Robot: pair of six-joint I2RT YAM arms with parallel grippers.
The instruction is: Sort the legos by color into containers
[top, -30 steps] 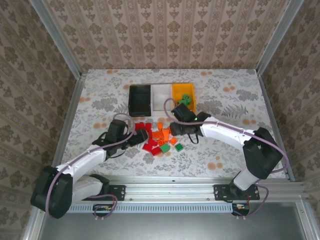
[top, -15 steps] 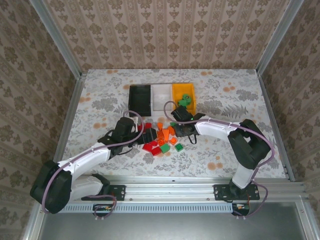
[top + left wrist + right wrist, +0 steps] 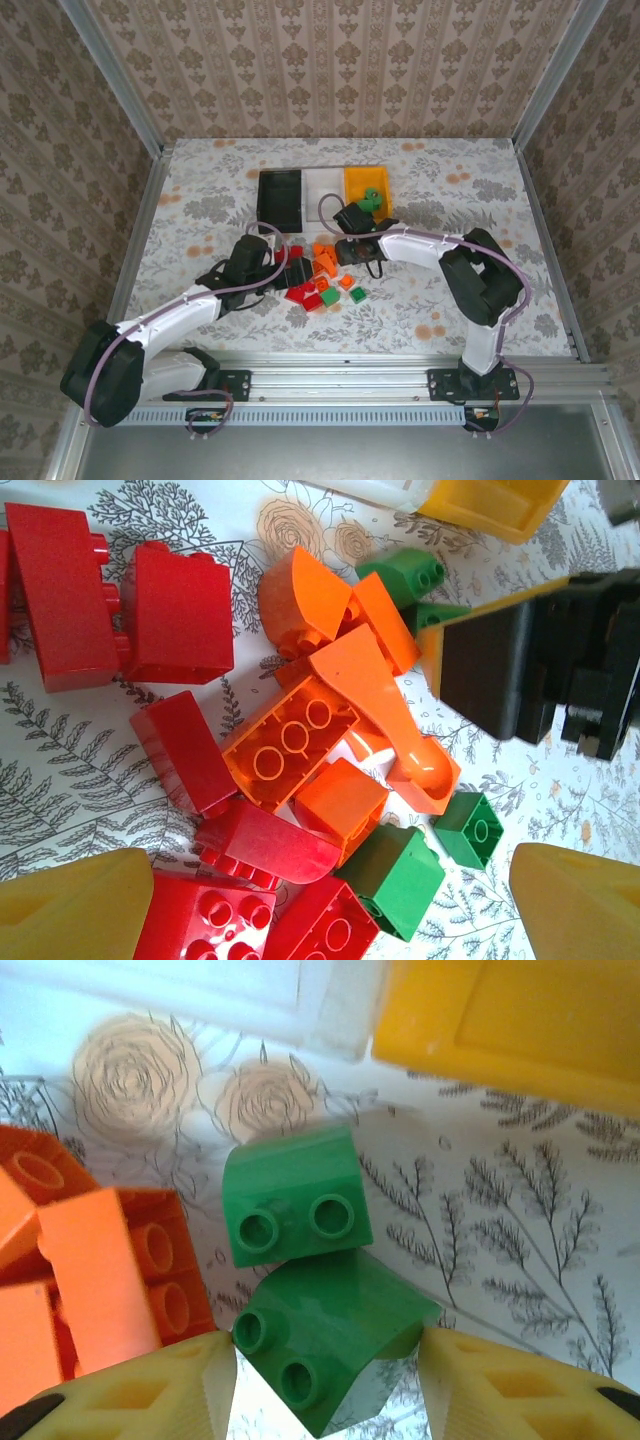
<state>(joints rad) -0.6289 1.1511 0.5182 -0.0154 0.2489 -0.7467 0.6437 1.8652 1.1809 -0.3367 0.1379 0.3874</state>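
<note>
The legos (image 3: 320,278) lie in a loose red, orange and green pile in front of the containers: a black bin (image 3: 280,196), a white bin (image 3: 322,188) and an orange-yellow bin (image 3: 352,186) with green legos (image 3: 372,199) inside. My left gripper (image 3: 330,910) is open over the pile, its yellow fingertips (image 3: 70,910) wide apart around red bricks (image 3: 250,920), an orange brick (image 3: 290,745) and a green brick (image 3: 395,880). My right gripper (image 3: 328,1385) sits at the pile's far edge, its fingers touching both sides of a tilted green lego (image 3: 330,1340). A second green lego (image 3: 292,1205) lies just beyond it.
Metal rails and patterned walls enclose the flowered table (image 3: 450,300). My right gripper's dark body (image 3: 530,670) stands close to the left gripper's reach. Orange bricks (image 3: 120,1270) lie beside the right gripper's left finger. Bare table spreads to the right of the pile.
My left gripper has moved right, over the red bricks. My right gripper has moved down at the pile's far edge, onto the green lego.
</note>
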